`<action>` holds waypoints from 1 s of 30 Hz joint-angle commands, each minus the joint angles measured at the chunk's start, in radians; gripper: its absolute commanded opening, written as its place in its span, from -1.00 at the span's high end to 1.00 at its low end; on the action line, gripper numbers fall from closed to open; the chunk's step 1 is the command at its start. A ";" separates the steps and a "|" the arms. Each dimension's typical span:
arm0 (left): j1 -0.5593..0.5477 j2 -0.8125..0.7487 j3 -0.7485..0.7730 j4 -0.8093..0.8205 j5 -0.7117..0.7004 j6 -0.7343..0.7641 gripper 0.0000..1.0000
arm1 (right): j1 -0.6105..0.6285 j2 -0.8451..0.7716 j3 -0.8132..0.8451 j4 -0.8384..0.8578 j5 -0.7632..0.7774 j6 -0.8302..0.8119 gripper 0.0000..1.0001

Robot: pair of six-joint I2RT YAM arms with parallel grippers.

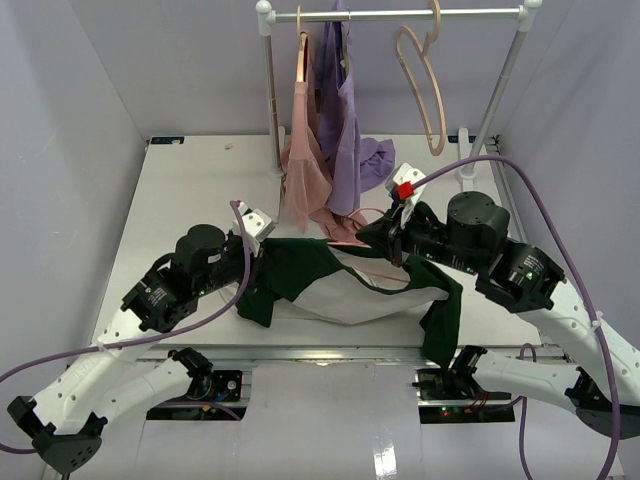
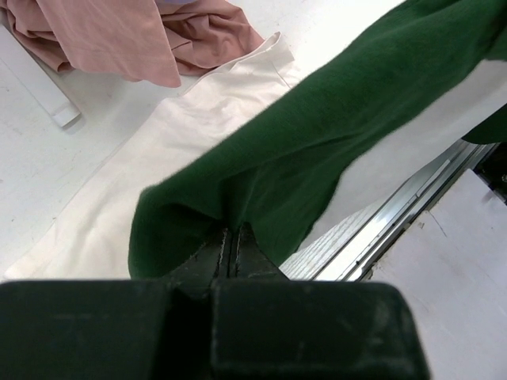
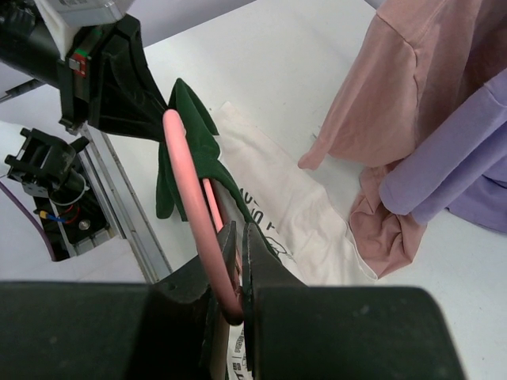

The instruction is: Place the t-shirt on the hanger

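The t-shirt [image 1: 345,295] is held up, crumpled, over the front of the table, cream-white with dark green sleeves. Its printed front [image 3: 293,210] faces up. My left gripper [image 1: 262,243] is at the shirt's left end, and in the left wrist view my left gripper [image 2: 230,235] is shut on a fold of green fabric [image 2: 317,134]. My right gripper [image 1: 386,236] is over the shirt's upper middle. Seen from its own wrist, my right gripper [image 3: 240,237] is shut on the thin pink hanger [image 3: 186,178], which curves up into the green cloth.
A clothes rack [image 1: 400,14] stands at the back with a dusty-pink garment [image 1: 305,150], a lilac garment [image 1: 350,130] and a beige wooden hanger [image 1: 428,85]. Both garments trail onto the table just behind the shirt. The table's metal front rail [image 2: 396,226] runs close to my left gripper.
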 commanded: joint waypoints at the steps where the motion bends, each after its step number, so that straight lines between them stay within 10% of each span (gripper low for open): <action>1: -0.002 -0.033 0.070 -0.007 -0.002 -0.021 1.00 | -0.004 -0.028 -0.044 0.054 0.036 -0.003 0.85; 30: -0.003 0.043 0.240 -0.031 -0.258 -0.010 0.98 | -0.005 -0.067 0.003 -0.080 -0.192 -0.083 0.85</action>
